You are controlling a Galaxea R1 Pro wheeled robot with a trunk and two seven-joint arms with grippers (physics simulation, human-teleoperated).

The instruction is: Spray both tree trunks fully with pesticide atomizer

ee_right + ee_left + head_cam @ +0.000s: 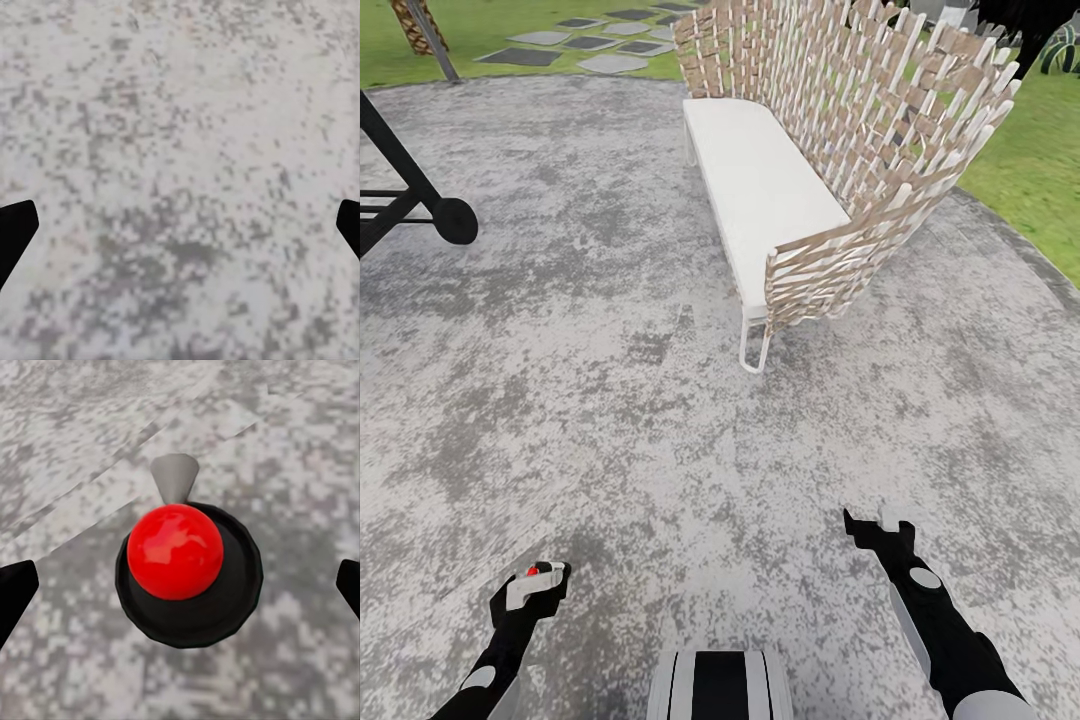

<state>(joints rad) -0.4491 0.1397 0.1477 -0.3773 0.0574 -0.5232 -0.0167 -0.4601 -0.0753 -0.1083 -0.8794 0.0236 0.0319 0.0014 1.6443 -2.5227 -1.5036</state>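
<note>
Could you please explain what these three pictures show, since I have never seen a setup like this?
This is a simulated wheeled robot with two arms. The large picture comes from its head camera, looking down at grey concrete paving with a wicker bench on it and lawn beyond.

The other two pictures come from cameras on the wrists. The left gripper holds the pesticide atomizer, a dark round thing with a red top, seen from above between its spread fingers. It is gripped. The right gripper is open, with paving below it.
</note>
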